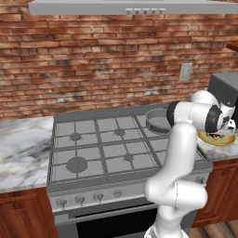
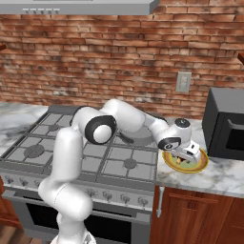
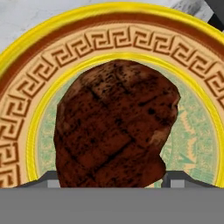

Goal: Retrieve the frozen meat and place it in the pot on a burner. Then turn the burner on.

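Observation:
The frozen meat (image 3: pixel 116 127), a dark reddish-brown lump, lies in the green centre of a yellow patterned plate (image 3: pixel 109 8) on the counter right of the stove. My gripper (image 3: pixel 111 181) hangs low over it, jaws open, and its fingertips (image 3: pixel 50 179) peek out close on either side of the lump; I cannot tell if they touch it. From the right base the gripper (image 2: pixel 183 157) sits right above the plate (image 2: pixel 202 164). The grey pot (image 1: pixel 158 118) stands on the stove's back right grate, mostly behind my arm. A small burner (image 1: pixel 120 132) lies in the middle of the back row.
A dark microwave (image 2: pixel 226 124) stands just right of the plate. Stove knobs (image 1: pixel 80 200) line the front panel. Marble counter (image 1: pixel 21 148) extends left of the stove, and the brick wall and range hood close off the back.

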Available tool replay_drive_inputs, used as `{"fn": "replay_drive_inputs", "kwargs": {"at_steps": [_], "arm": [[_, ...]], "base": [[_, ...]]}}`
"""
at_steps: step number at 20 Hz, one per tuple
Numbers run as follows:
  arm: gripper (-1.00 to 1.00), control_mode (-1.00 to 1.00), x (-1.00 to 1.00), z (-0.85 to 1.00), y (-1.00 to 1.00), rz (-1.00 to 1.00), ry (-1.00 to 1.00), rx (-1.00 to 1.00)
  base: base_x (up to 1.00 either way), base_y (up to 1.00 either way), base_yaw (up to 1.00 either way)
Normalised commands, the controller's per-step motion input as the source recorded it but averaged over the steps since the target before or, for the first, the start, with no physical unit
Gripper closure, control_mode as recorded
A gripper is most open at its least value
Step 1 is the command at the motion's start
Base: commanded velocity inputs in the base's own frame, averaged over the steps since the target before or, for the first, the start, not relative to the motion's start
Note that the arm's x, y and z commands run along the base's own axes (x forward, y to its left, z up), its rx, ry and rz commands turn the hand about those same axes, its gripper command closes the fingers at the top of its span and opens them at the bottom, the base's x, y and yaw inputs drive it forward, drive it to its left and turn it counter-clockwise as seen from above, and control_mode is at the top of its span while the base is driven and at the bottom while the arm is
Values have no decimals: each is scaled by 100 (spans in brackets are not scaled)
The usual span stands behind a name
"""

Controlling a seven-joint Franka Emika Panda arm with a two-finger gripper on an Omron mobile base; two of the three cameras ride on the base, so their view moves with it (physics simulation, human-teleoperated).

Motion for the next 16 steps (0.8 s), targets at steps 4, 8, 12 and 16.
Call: {"fn": "replay_drive_inputs", "kwargs": {"at_steps": [4, 8, 12, 16], "arm": [[100, -100, 0, 0, 0, 0, 0, 0], [100, -100, 0, 21, 2, 0, -5, 0], [100, -100, 4, 70, 21, 0, -12, 0], [100, -100, 18, 81, 33, 1, -7, 1]], "base": [[0, 0, 0], [0, 0, 0], [0, 0, 0], [0, 0, 0]]}}
